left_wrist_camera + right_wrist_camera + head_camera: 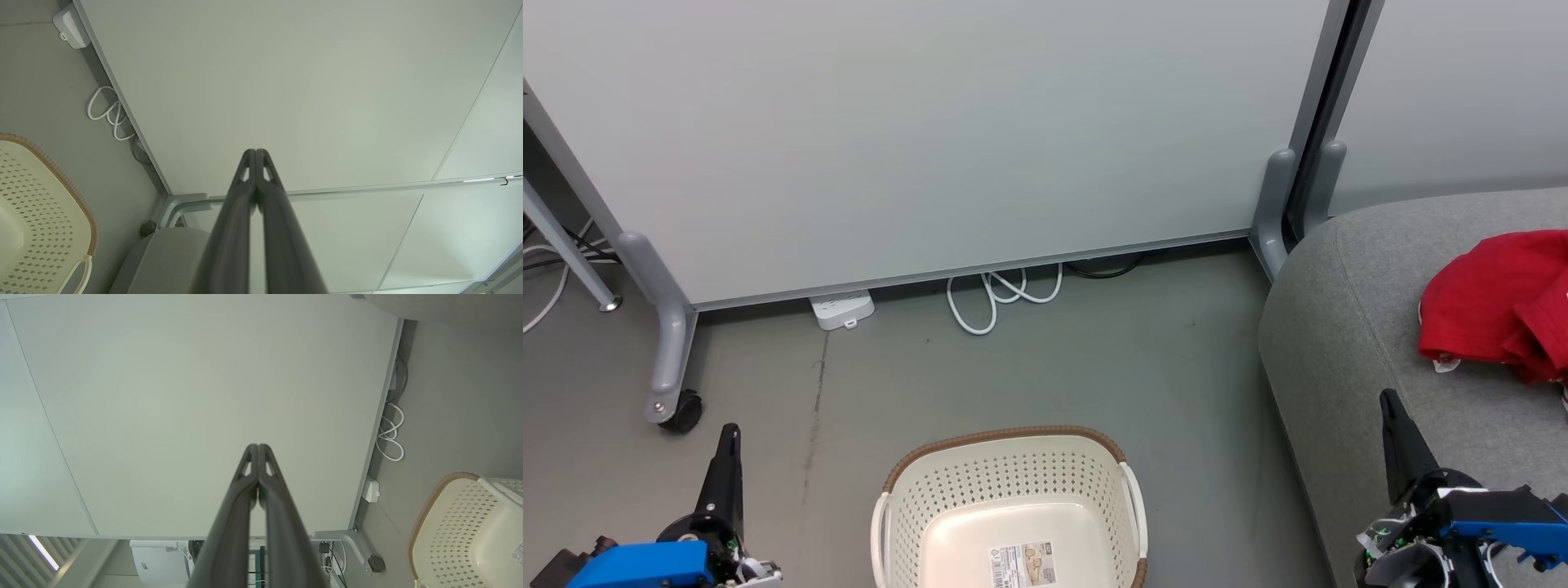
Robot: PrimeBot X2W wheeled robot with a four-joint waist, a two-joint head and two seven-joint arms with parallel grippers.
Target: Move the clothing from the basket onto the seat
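Clothing (1499,302) on seat (1339,343), head view; basket (449,522), wrist views.

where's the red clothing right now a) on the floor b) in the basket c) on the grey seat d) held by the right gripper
c: the clothing lies bunched on the seat, while the basket shows a bare bottom with just a label sticker.

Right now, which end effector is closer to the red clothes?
The right end effector, beside the seat holding the red clothing; the left end effector sits left of the basket.
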